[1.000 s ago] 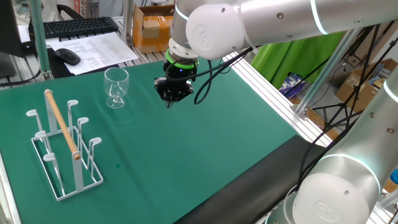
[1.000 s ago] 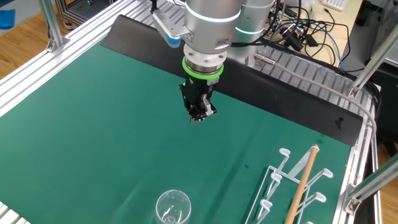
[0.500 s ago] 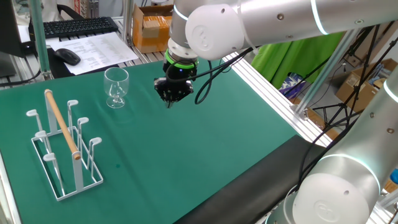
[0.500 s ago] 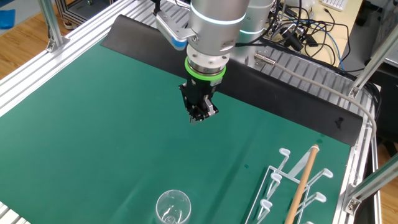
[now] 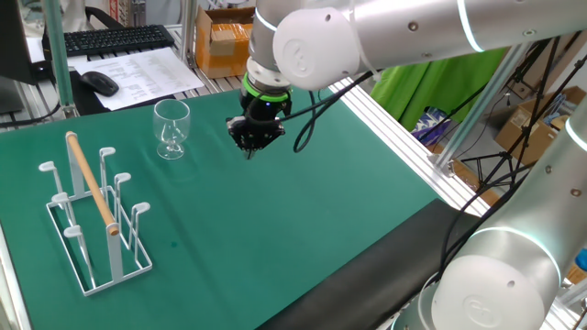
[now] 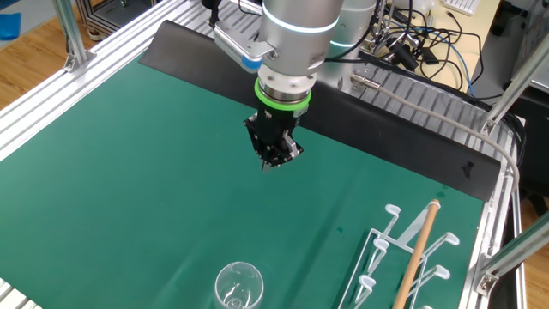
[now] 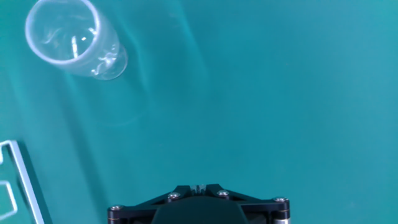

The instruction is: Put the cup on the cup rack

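Observation:
The cup (image 5: 171,127) is a clear stemmed glass standing upright on the green mat, also seen as the cup (image 6: 238,286) and, from above, the cup (image 7: 73,38). The cup rack (image 5: 94,210), white wire with a wooden rod on top, stands left of it; the rack (image 6: 410,258) shows at the lower right of the other fixed view, and one corner of the rack (image 7: 17,180) shows in the hand view. My gripper (image 5: 252,151) hovers above the mat to the right of the cup, apart from it. The gripper (image 6: 271,163) is shut with nothing between its fingers.
A keyboard (image 5: 115,38), a mouse (image 5: 99,82) and papers lie beyond the mat's far edge. A cardboard box (image 5: 226,40) stands behind the arm. Aluminium rails (image 5: 404,137) border the table. Cables (image 6: 420,51) lie past the black strip.
The gripper has turned slightly in place. The cup and rack have not moved.

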